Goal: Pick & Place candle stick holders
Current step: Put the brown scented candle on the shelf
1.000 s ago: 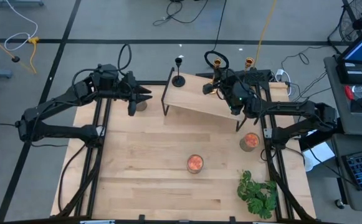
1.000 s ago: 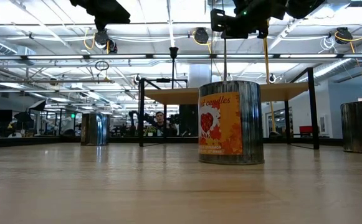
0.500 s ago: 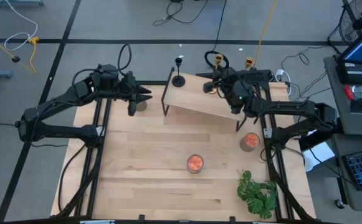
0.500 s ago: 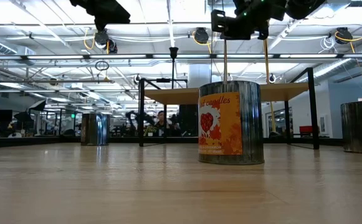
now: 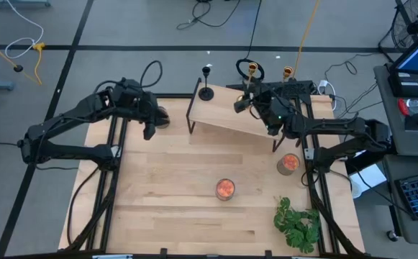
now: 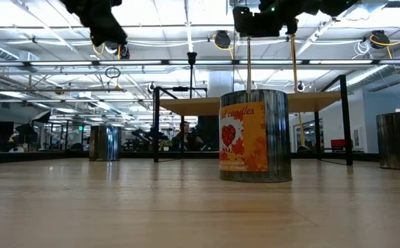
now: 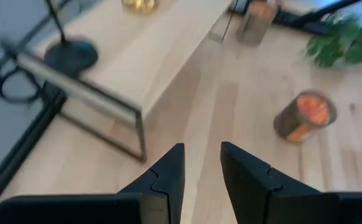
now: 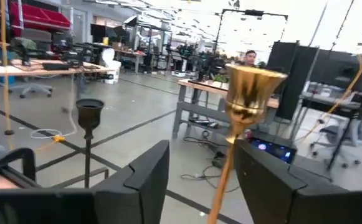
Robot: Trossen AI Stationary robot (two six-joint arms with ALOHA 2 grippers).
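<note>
On the raised wooden shelf (image 5: 230, 115), the gold candle stick holder (image 8: 246, 102) stands between the right gripper's (image 8: 199, 180) apart jaws; the black holder (image 5: 206, 80) is at nine o'clock.

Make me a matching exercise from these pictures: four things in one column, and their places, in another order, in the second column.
1 black holder
2 plant
3 right gripper
4 left gripper

A near right corner of the table
B far left corner of the raised shelf
C at a gold holder
D above the table's far left part

Pairs: 1-B, 2-A, 3-C, 4-D
</note>
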